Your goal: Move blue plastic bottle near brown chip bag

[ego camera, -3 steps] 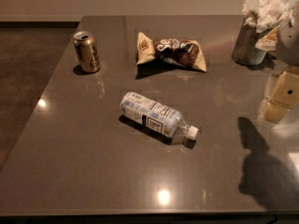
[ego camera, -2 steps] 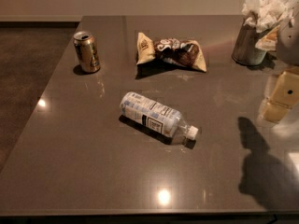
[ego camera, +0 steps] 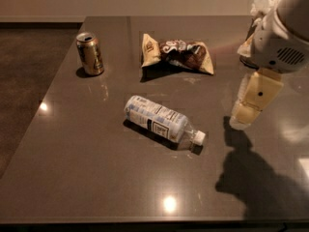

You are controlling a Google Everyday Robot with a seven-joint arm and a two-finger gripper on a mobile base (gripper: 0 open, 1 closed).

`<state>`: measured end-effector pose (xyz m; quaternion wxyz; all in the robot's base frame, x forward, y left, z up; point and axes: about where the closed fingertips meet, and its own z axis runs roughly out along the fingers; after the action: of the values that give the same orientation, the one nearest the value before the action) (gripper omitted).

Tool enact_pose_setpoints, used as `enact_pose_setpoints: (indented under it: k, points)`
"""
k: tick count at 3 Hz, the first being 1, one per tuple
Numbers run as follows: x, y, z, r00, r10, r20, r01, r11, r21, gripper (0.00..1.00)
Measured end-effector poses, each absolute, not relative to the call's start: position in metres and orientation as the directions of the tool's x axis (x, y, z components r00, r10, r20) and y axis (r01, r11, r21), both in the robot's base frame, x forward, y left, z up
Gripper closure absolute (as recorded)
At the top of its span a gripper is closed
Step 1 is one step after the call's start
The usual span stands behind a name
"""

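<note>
The blue plastic bottle (ego camera: 161,121) lies on its side at the middle of the dark table (ego camera: 96,178), with its white cap pointing right and toward the front. The brown chip bag (ego camera: 177,53) lies farther back, behind the bottle and apart from it. My gripper (ego camera: 242,119) hangs above the table at the right. It is to the right of the bottle's cap, clear of it and holding nothing that I can see. Its shadow falls on the table in front of it.
A gold drink can (ego camera: 90,53) stands upright at the back left. A metal cup stuffed with white napkins (ego camera: 263,6) stands at the back right, partly behind my arm. The table's left edge drops to a dark floor (ego camera: 24,71).
My arm and gripper have moved left, further into view and closer to the bottle's cap. The bottle, bag and can have not moved.
</note>
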<state>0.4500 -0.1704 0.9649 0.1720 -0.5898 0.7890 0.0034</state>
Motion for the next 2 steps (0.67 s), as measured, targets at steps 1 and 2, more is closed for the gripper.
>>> enact_pose_setpoints:
  k: [1, 2]
  points:
    - [0.455, -0.116, 0.945, -0.275, -0.91, -0.31, -0.934, 0.329, -0.139, 0.0]
    - [0.453, -0.077, 0.928, -0.307, -0.895, -0.325, -0.931, 0.353, -0.094, 0.0]
